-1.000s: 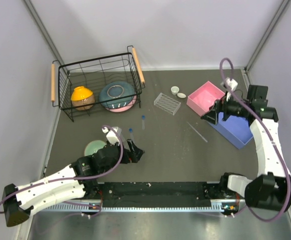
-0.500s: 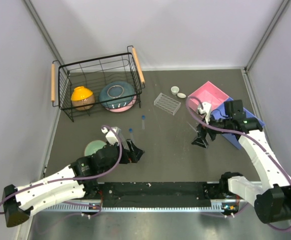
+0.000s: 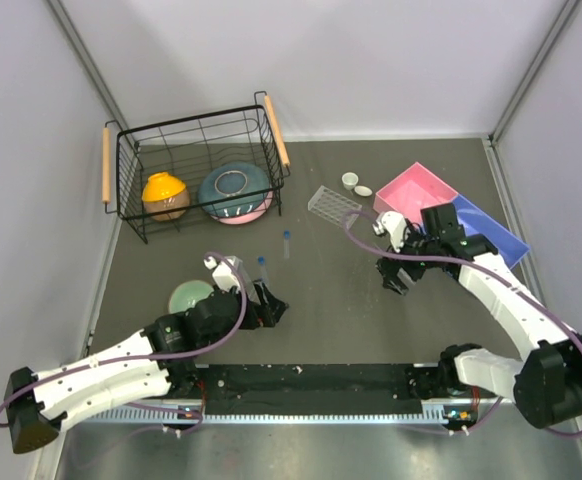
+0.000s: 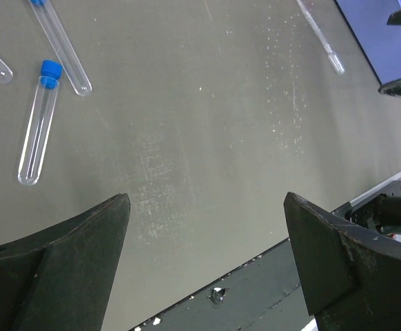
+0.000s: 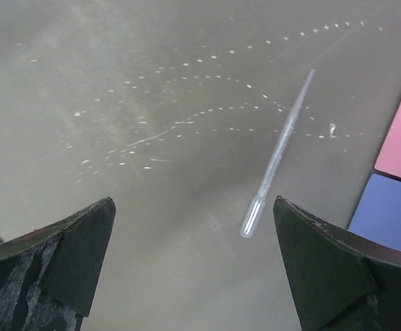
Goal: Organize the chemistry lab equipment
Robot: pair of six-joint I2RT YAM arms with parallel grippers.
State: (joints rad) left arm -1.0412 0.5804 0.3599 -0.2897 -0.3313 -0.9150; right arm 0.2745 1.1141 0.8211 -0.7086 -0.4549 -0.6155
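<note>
A long thin clear pipette lies flat on the grey table, its bulb end toward my right gripper. That gripper is open and empty, hovering just above the pipette and right of centre. My left gripper is also open and empty, low over the table at the near left. Clear tubes with blue caps lie ahead of it to the left, two of them showing from above. The clear tube rack and two tiny white cups sit farther back.
A pink bin and a blue bin stand at the right. The black wire basket at the back left holds an orange bowl and a blue bowl. A green bowl sits beside the left arm.
My right arm has swung from above the blue bin leftward and down to just over the pipette, its jaws open. The left arm has not moved.
</note>
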